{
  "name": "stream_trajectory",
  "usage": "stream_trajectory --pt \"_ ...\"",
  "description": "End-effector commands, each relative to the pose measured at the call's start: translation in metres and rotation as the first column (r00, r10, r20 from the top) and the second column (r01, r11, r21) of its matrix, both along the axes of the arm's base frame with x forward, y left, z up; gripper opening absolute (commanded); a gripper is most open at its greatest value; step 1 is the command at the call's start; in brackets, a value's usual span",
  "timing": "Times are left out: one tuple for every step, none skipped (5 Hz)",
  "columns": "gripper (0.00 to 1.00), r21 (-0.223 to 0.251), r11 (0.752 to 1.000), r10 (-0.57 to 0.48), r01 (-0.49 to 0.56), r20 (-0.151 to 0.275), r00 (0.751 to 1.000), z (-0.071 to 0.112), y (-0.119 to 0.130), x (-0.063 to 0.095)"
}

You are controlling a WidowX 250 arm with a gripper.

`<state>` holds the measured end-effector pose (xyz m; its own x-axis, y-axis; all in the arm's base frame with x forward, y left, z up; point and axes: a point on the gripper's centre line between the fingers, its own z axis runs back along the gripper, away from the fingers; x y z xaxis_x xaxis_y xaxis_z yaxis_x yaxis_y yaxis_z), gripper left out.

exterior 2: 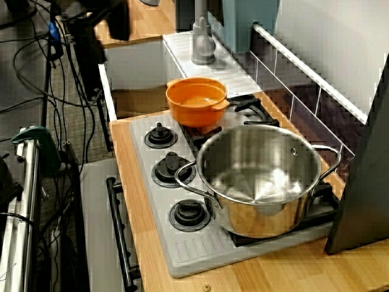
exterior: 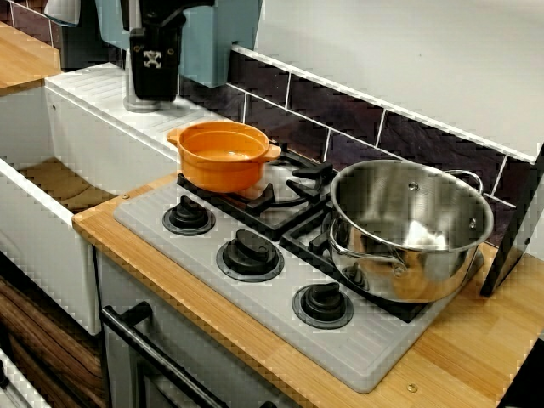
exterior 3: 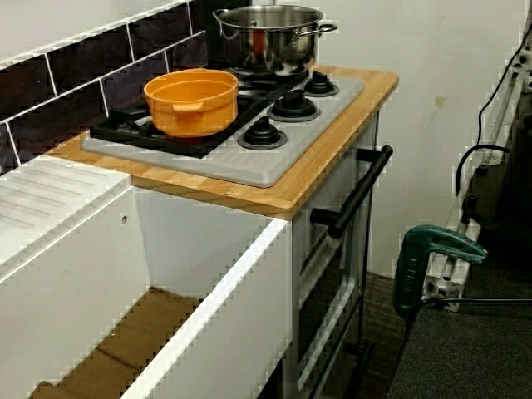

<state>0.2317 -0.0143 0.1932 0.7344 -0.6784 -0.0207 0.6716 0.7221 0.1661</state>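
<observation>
Front view of the stove: the black gripper [exterior: 154,81] hangs well in front of the grey metal tap base [exterior: 141,102] on the white ribbed drainboard [exterior: 89,92]; whether its pincer is wide or narrow cannot be told. The round orange plastic pot [exterior: 223,155] sits on the black burner grate [exterior: 297,183] nearby.

Wooden counter [exterior: 476,357] carries grey stove plate [exterior: 374,357], three knobs [exterior: 250,252] along its near edge. Black grate [exterior: 297,200] on plate: orange pot [exterior: 223,155] left, steel pot [exterior: 408,229] right.
</observation>
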Motion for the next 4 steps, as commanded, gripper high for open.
stream_trajectory --pt "1.0 -0.018 0.992 -0.125 0.124 -0.016 0.992 -0.014 0.028 0.03" --pt "1.0 -0.074 0.99 -0.122 0.122 0.004 0.993 -0.029 0.03 0.047" --pt "1.0 -0.082 0.992 -0.094 0.096 0.026 0.995 -0.04 0.026 0.056" --pt "1.0 -0.082 0.992 -0.094 0.096 0.026 0.995 -0.04 0.026 0.056"
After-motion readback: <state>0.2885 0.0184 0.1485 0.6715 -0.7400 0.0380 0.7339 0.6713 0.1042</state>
